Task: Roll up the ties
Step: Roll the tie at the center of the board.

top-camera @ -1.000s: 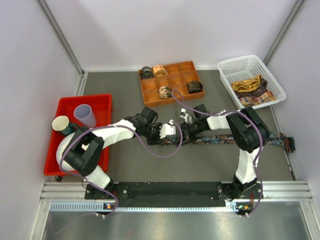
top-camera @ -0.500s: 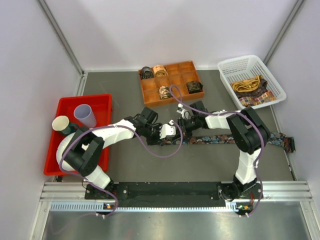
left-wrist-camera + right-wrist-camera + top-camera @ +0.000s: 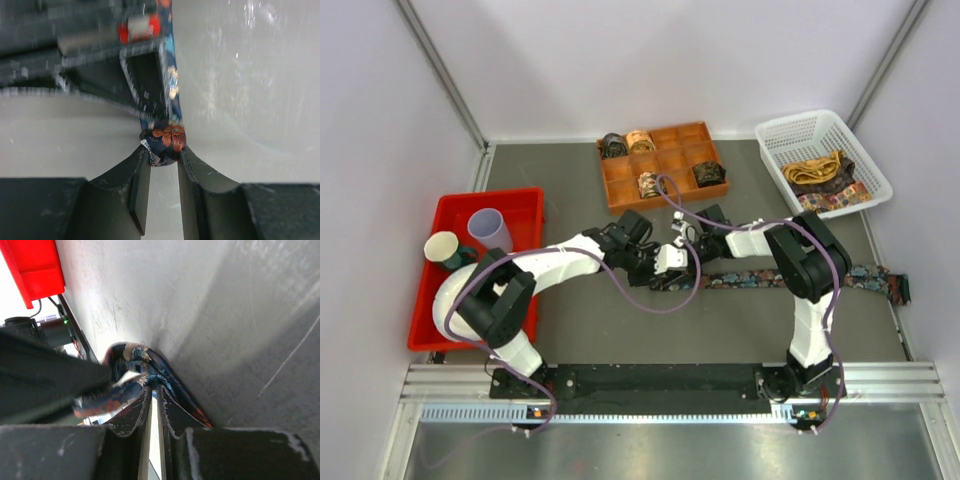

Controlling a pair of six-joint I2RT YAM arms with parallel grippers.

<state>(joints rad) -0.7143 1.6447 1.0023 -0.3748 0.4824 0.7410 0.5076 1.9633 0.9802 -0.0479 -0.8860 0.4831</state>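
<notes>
Clamping the small rolled end of the tie (image 3: 167, 142) between the left fingers (image 3: 142, 175), part-open around it. Pinching the fabric right beside the roll with the right fingers (image 3: 141, 407), almost closed. Trailing rightward, flat along the desk (image 3: 600, 330).

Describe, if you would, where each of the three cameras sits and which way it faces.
Top external: above and behind the bases, looking down on the table; both arms show, left pincer and right pincer meeting at the tie.
Left wrist: on the left arm, looking along its pincer, which pinches the tie's rolled end.
Right wrist: on the right arm, looking past its pincer, shut on the tie, toward a red bin.
Shared: both wrist views show the tie's end.
</notes>
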